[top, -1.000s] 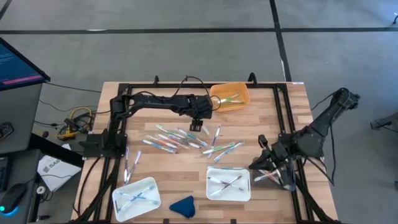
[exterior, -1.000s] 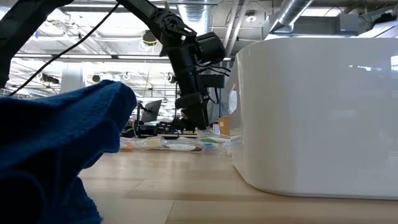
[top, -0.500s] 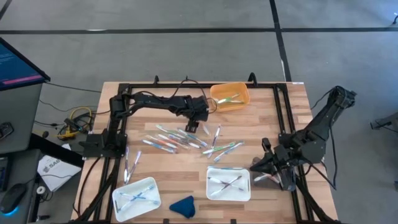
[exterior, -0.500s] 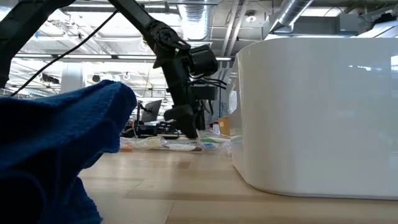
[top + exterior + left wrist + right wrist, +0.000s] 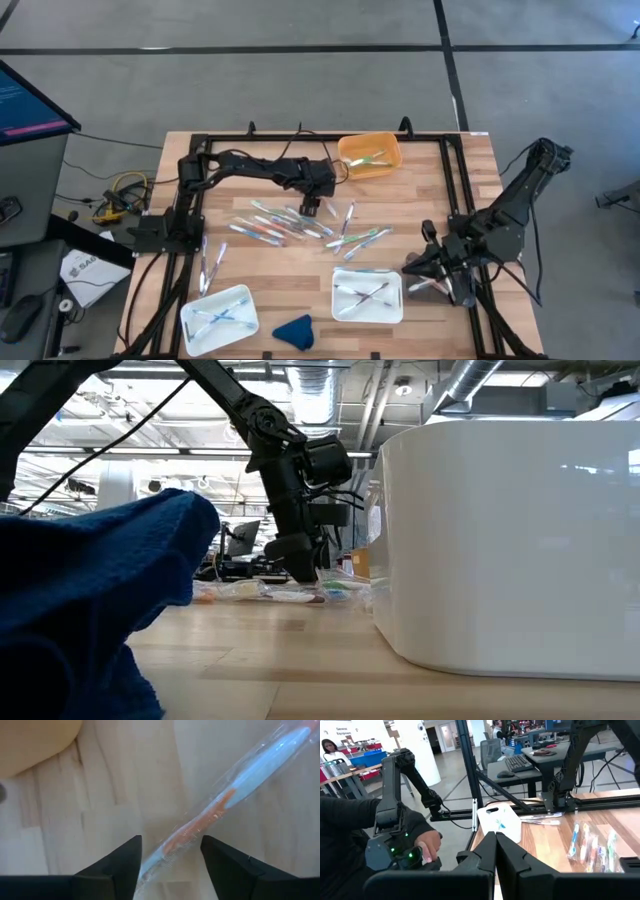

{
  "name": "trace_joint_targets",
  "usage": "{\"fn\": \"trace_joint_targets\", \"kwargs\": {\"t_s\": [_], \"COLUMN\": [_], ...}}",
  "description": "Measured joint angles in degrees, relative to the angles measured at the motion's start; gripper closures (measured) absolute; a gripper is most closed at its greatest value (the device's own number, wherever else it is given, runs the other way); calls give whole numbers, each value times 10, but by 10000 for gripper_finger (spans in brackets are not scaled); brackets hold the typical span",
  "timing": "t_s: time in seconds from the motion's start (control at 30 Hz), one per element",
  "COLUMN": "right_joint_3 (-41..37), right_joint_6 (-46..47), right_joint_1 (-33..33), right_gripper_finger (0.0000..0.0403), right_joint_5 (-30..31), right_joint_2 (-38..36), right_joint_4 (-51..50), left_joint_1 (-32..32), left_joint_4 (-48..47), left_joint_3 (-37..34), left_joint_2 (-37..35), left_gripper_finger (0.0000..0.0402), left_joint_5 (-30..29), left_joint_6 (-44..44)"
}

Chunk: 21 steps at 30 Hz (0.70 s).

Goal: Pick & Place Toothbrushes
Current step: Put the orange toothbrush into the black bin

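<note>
Several wrapped toothbrushes [image 5: 300, 225] lie loose on the wooden table's middle. My left gripper [image 5: 310, 207] points steeply down over the pile's far end, open. In the left wrist view its fingers [image 5: 125, 867] stand on either side of one end of an orange and light-blue toothbrush [image 5: 235, 790] in a clear wrapper, which lies flat on the wood. I cannot tell whether they touch it. My right gripper [image 5: 415, 265] waits shut and level near the table's right side, nothing between its fingers [image 5: 495, 852].
An orange tray [image 5: 392, 152] at the far edge holds a toothbrush. Two white trays [image 5: 340, 300] [image 5: 190, 330] near the front hold several more, with a blue cloth [image 5: 295, 330] between them. Two more toothbrushes [image 5: 210, 262] lie at the left. A person's hand [image 5: 427, 842] shows beyond the table.
My left gripper has come down toward the far end of the loose toothbrushes, still open, and its fingertips now stand close to the table. The toothbrushes have kept their places.
</note>
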Motion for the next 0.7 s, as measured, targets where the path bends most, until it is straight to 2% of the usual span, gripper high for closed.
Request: {"fn": "trace_joint_targets", "kwargs": {"t_s": [0.13,0.37,0.47,0.7], "right_joint_3": [0,0,0,0], "right_joint_6": [-1,-16,-34,-150], "right_joint_1": [-11,-34,-42,-64], "right_gripper_finger": [403,403,403,403], "right_joint_5": [0,0,0,-1], "right_joint_2": [0,-1,-1,-2], "right_joint_4": [0,1,2,17], "left_joint_1": [-5,-8,-8,-14], "left_joint_4": [-5,-11,-9,-23], "left_joint_3": [-1,-1,-1,-3], "left_joint_2": [0,0,0,-9], "left_gripper_finger": [253,384,387,397], "left_joint_5": [8,14,-1,-15], "left_joint_6": [-40,-70,-99,-146]}}
